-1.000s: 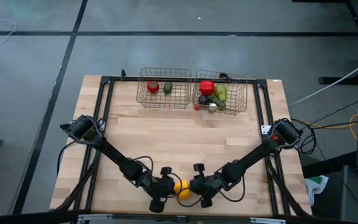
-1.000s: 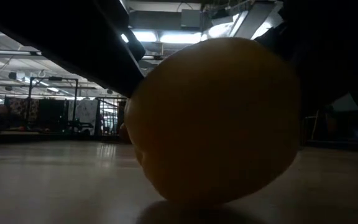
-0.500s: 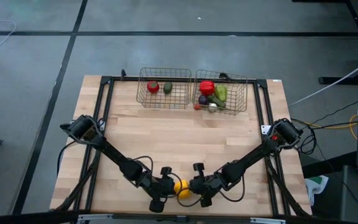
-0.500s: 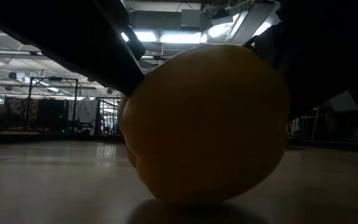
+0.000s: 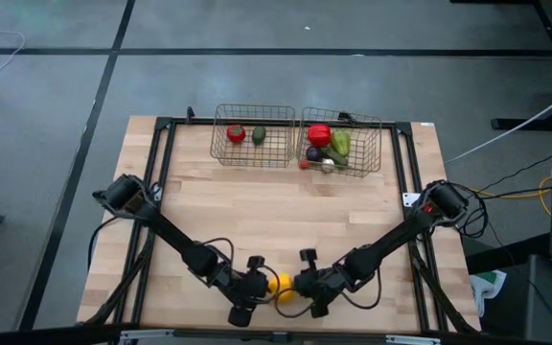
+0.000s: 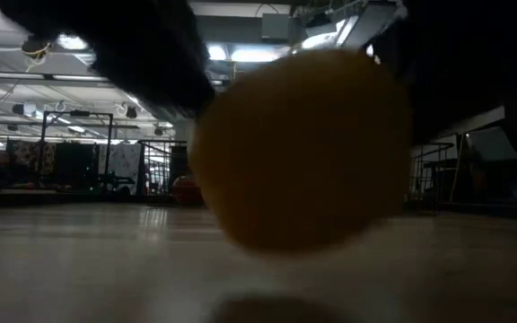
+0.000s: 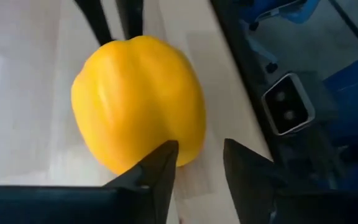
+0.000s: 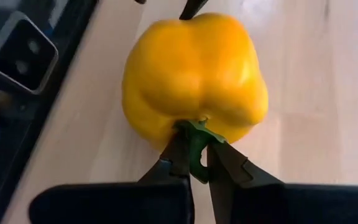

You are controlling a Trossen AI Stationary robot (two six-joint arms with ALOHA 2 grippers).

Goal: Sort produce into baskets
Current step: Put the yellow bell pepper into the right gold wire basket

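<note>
The yellow pepper (image 5: 278,287) is near the table's near edge, between my two grippers, and it fills the low view (image 6: 303,148). My right gripper (image 8: 196,149) is at the pepper's right side (image 5: 296,286), shut on its green stem. My left gripper (image 7: 201,152) is at its left side (image 5: 261,285), fingers a little apart with nothing between them. The pepper (image 7: 138,102) lies beside one of its fingers. The two wire baskets (image 5: 220,144) (image 5: 378,146) stand at the far edge. They hold a red tomato (image 5: 236,134), a red pepper (image 5: 319,135), green pieces (image 5: 340,144) and a purple ball (image 5: 312,153). My right gripper pinches the pepper's short green stem (image 8: 196,132) between its two fingertips, coming slanted down from the table's right. The pepper's body sticks out beyond the fingertips, and in the low view it shows above its shadow on the table. My left gripper has one fingertip (image 7: 165,155) at the pepper's blunt end; whether it touches, I cannot tell.
A small camera block (image 7: 289,104) sits at the table's near edge, close to the pepper. The table's black frame rails (image 5: 166,163) run along its left and right sides. Bare wood (image 5: 276,206) lies between the grippers and the baskets.
In the low view the pepper first slid a little sideways along the table. It has since risen, so its underside now stands higher above the wood than before. Both grippers stay close at its two sides.
</note>
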